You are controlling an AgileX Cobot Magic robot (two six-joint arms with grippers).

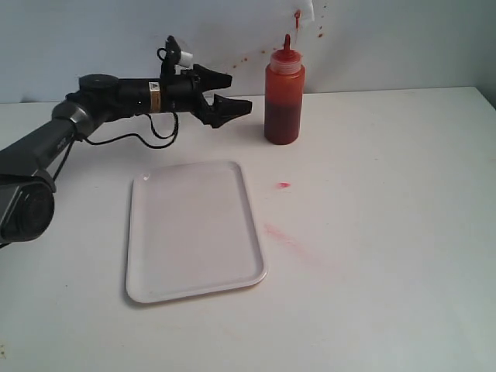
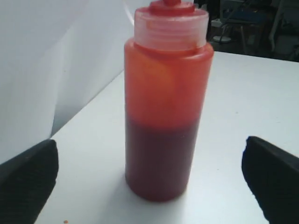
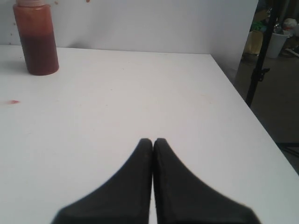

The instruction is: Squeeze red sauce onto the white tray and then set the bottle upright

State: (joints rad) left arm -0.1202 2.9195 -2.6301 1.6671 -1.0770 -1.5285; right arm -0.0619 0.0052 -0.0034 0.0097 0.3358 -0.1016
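Retreat seemed in hand: the left gripper [image 1: 239, 93] gaped released, the bottle [image 1: 284, 101] standing just ahead on the desk [image 1: 387, 256], untouched. Next it needed to draw back, still open, away from the bottle. The right gripper [image 3: 153, 141] was clenched, empty.

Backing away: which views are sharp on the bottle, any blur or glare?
Left wrist view: translucent red-tinted plastic squeeze bottle slightly soft, left jaws blurred at the edges. Right wrist view: right jaws out of focus, bottle sharper. Exterior view: even light, soft shadows.
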